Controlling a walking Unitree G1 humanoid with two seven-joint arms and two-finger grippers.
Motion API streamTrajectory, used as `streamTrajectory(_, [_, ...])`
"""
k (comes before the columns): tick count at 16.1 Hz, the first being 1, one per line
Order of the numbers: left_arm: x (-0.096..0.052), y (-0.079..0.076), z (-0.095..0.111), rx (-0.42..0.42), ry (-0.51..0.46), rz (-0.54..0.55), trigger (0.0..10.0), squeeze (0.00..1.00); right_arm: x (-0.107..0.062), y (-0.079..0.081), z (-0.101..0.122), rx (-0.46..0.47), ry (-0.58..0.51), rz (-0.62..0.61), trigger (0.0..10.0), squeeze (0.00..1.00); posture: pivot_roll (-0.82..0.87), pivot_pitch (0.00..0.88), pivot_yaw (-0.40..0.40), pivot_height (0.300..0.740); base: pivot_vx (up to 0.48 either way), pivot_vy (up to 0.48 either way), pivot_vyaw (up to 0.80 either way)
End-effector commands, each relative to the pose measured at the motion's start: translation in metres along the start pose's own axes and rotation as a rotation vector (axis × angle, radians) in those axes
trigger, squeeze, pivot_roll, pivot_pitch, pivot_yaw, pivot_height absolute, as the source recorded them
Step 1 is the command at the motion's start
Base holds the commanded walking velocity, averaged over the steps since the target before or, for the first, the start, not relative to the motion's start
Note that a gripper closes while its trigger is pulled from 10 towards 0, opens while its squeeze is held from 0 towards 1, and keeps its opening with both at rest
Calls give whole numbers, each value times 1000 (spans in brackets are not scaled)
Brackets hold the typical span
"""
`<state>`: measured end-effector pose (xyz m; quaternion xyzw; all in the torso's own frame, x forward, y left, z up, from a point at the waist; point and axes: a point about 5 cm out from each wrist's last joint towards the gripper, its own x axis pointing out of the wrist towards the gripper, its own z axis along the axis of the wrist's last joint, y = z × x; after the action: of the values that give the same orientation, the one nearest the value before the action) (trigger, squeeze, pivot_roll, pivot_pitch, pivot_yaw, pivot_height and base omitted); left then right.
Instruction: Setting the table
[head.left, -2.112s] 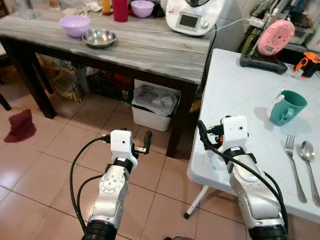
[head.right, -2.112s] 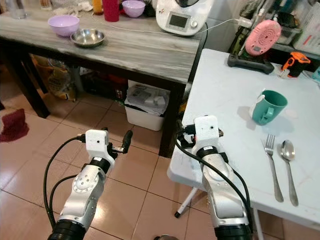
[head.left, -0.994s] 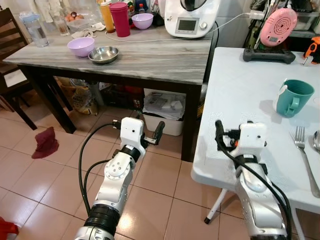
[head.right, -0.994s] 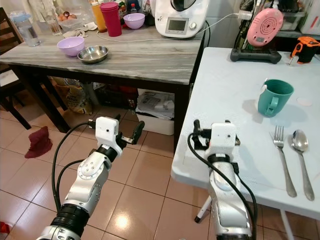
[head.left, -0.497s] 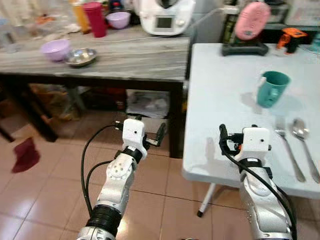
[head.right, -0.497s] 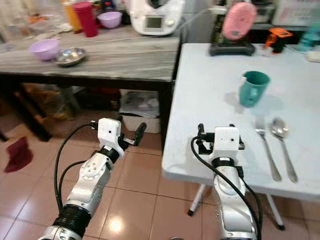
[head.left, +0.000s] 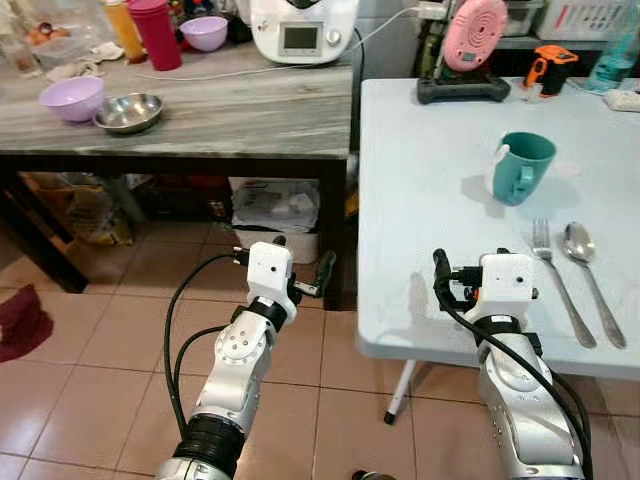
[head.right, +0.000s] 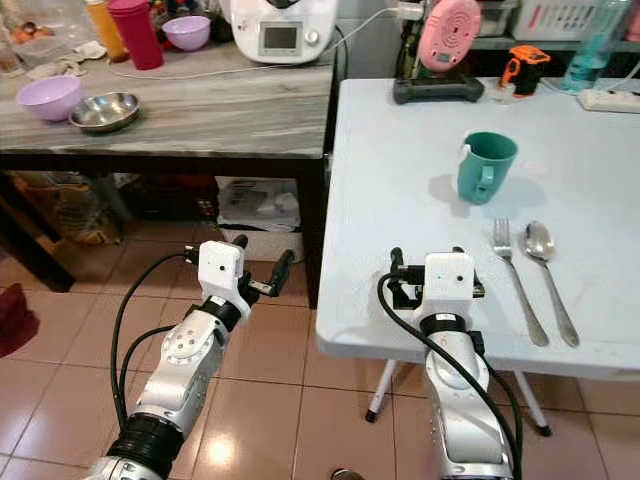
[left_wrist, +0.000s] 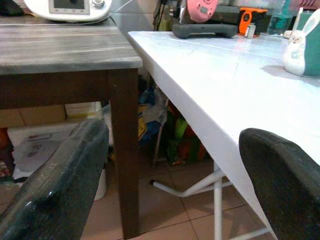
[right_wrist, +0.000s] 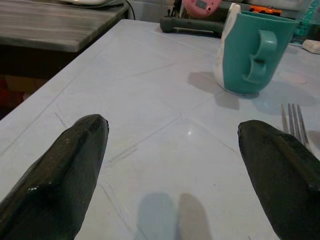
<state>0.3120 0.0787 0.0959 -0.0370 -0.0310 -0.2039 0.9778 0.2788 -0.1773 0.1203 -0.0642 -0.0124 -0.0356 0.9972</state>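
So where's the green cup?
The green cup stands on the white table, on the robot's right, just behind the fork and spoon.

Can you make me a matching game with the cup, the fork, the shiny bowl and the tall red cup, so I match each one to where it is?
Things:
1. teal mug
2. fork
3. steel bowl
4. red tumbler

Places:
A. on the grey wooden table, beside the purple bowl
B. lying on the white table, beside the spoon
C. at the back of the grey wooden table
D. standing on the white table, behind the cutlery

Pairs: 1-D, 2-B, 3-A, 4-C
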Motion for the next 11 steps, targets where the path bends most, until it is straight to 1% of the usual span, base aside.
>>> streamTrajectory(1, [-2,0,-1,-7,3,-4,10000,0,0,2,4,3,-13,14,10000,0,-333,69,53,740,0,-341,0])
streamTrajectory(7, [-2,0,-1,-16,3,-6,10000,0,1,3,5,3,-13,22,10000,0,-333,68,48,740,0,-346,0])
streamTrajectory(9, [-2,0,-1,-19,5,-9,10000,0,1,3,5,4,-10,22,10000,0,-332,71,49,740,0,-352,-800])
streamTrajectory(11, [-3,0,-2,-21,9,-11,10000,0,0,4,5,7,-11,22,10000,0,-333,76,51,740,0,-352,-547])
